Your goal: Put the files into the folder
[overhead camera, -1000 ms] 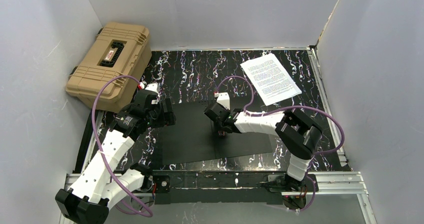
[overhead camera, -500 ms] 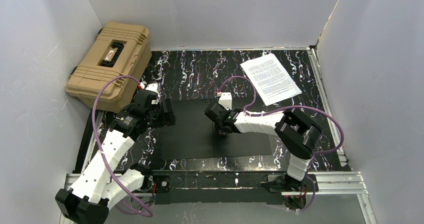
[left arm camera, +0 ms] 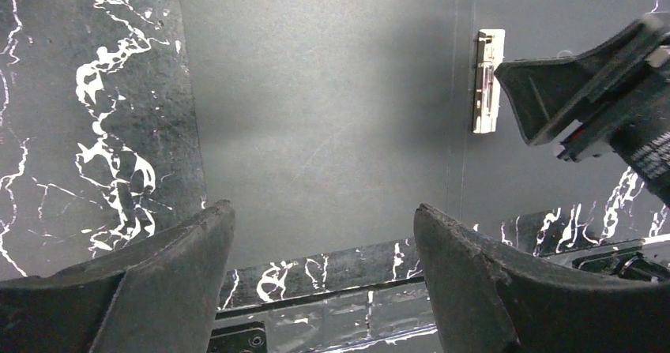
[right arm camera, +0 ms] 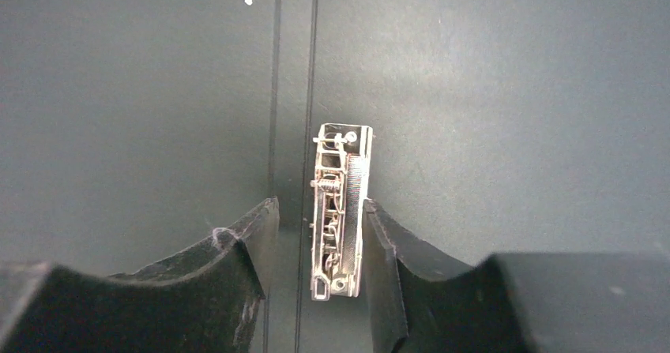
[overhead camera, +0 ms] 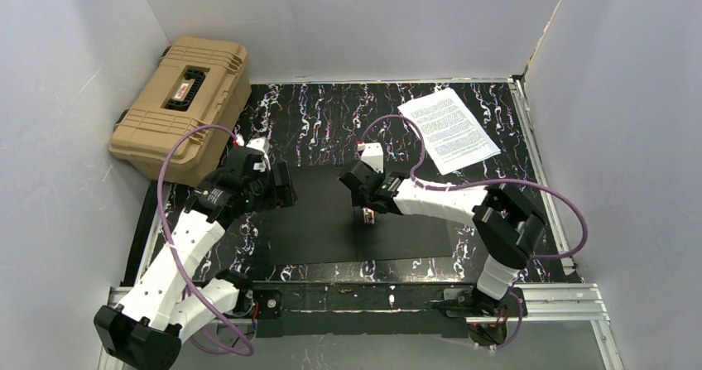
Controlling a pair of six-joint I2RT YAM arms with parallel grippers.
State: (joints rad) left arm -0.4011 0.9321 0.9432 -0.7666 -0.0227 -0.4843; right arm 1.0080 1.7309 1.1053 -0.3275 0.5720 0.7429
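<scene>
The folder (overhead camera: 319, 225) lies open and flat on the table, black inside up; it partly fills the left wrist view (left arm camera: 316, 92) and fills the right wrist view (right arm camera: 490, 92). A metal clip (right arm camera: 341, 211) sits by its spine and also shows in the left wrist view (left arm camera: 487, 80). My right gripper (right arm camera: 320, 204) is open and low over the folder, its jaws on either side of the clip, the right finger against it. My left gripper (left arm camera: 324, 219) is open and empty above the folder's left half. The files (overhead camera: 448, 128), white printed sheets, lie at the back right, away from both grippers.
A tan ribbed hard case (overhead camera: 184, 105) stands at the back left, beside the left arm. White walls close in the table on three sides. A metal rail (overhead camera: 397, 291) runs along the near edge by the arm bases.
The folder's near edge, slanted a second ago, now lies straight and flat. My right gripper has shifted slightly toward the back. My left gripper has moved a little to the right.
</scene>
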